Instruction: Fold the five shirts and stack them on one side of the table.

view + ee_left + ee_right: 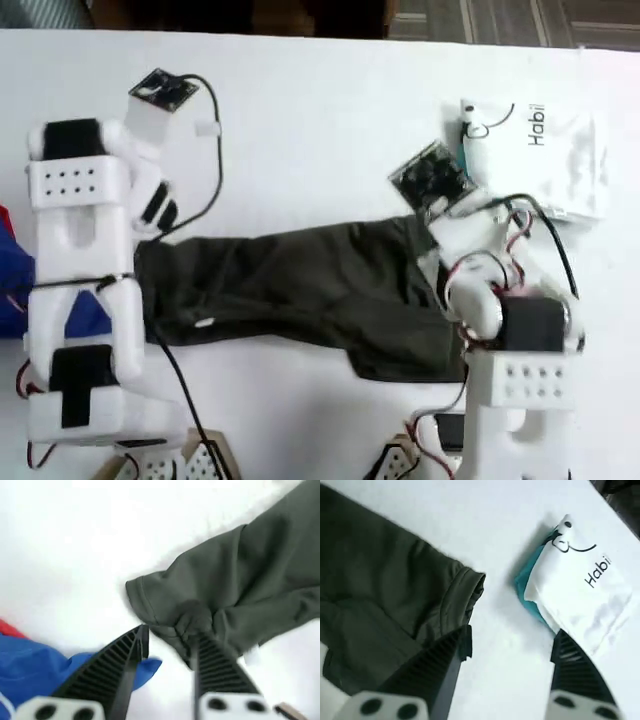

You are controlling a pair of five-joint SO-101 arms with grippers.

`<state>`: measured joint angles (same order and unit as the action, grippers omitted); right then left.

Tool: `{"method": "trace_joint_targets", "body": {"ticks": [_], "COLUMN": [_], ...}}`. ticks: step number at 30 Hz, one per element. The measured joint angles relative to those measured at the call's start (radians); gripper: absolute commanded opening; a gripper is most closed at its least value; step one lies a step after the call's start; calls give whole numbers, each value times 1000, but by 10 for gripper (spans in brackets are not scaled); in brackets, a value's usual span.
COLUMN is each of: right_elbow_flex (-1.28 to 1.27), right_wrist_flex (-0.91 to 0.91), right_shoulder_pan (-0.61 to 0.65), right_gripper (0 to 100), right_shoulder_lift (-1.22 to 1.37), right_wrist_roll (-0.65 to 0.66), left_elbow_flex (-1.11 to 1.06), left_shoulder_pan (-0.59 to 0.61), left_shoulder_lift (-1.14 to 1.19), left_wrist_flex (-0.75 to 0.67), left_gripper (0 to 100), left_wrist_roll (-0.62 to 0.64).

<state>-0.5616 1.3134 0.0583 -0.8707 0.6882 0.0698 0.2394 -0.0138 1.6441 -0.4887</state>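
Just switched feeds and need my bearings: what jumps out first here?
A dark green shirt lies rumpled across the middle of the table. At the far right sits a folded white shirt on a teal one; a blue shirt bunches at the left edge. The left gripper and right gripper are open by its sleeves.

The spread shirt [300, 290] is plain dark olive-green. The folded shirt [565, 150] is white with black lettering, lying over what looks like a teal shirt [527, 598]. The bunched garment [35, 670] is blue with some red, on a white table [320, 100]
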Motion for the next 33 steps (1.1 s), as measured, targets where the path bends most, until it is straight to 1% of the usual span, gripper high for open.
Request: {"method": "trace_joint_targets", "body": {"ticks": [3,7,13,15,18,22,24,26,31,33], "right_elbow_flex": [-15,26,198,249,295,311,313,313,313,313], "right_wrist_flex": [-83,-144,-152,-138,-114,-112,-130,-157,-229,-267], "right_shoulder_pan": [49,89,75,63,55,55,57,57,55,54], "right_gripper": [256,257,262,289,329,319,296,245,5,40], "right_shoulder_lift": [152,390,704,786,882,976,1016,1053,1128,1140], "right_wrist_roll": [-35,-78,-89,-89,-89,-89,-89,-89,-89,-89], "left_elbow_flex": [-26,-26,6,9,9,12,12,12,12,12], "left_shoulder_pan": [-34,-41,-43,-43,-40,-41,-41,-41,-15,12], "left_shoulder_lift": [112,267,407,430,448,454,454,454,454,454], "left_wrist_flex": [-78,-121,-126,-126,-135,-137,-137,-137,-158,-163], "left_gripper": [81,141,142,142,142,142,142,142,142,142], "left_wrist_roll": [21,32,37,37,37,37,37,37,34,34]}}
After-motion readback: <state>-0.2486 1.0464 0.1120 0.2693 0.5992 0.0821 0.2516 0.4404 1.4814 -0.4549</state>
